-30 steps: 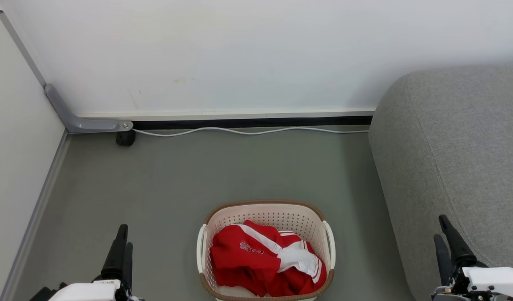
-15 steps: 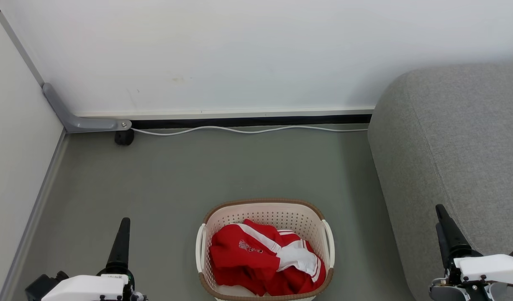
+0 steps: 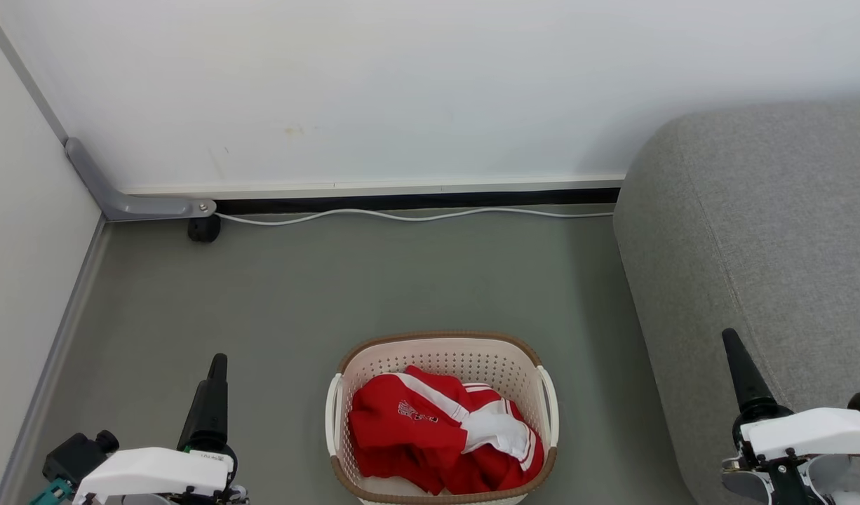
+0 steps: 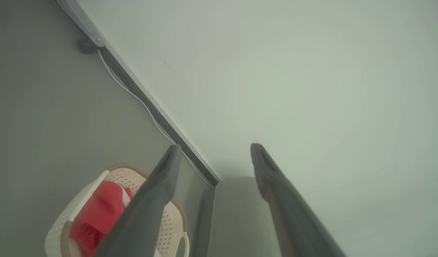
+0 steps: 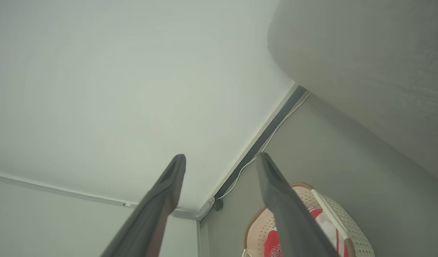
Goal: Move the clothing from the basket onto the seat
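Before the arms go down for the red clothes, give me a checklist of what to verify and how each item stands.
1. Left gripper open and empty: ok.
2. Right gripper open and empty: ok.
3. Clothing lies in the basket with nothing on top of it: ok.
4. Basket stands upright on the floor, between the two grippers in the head view: ok.
5. Seat to the right of the basket, nothing lying on the part in view: ok.
6. How many garments are bunched in the pile: cannot tell.
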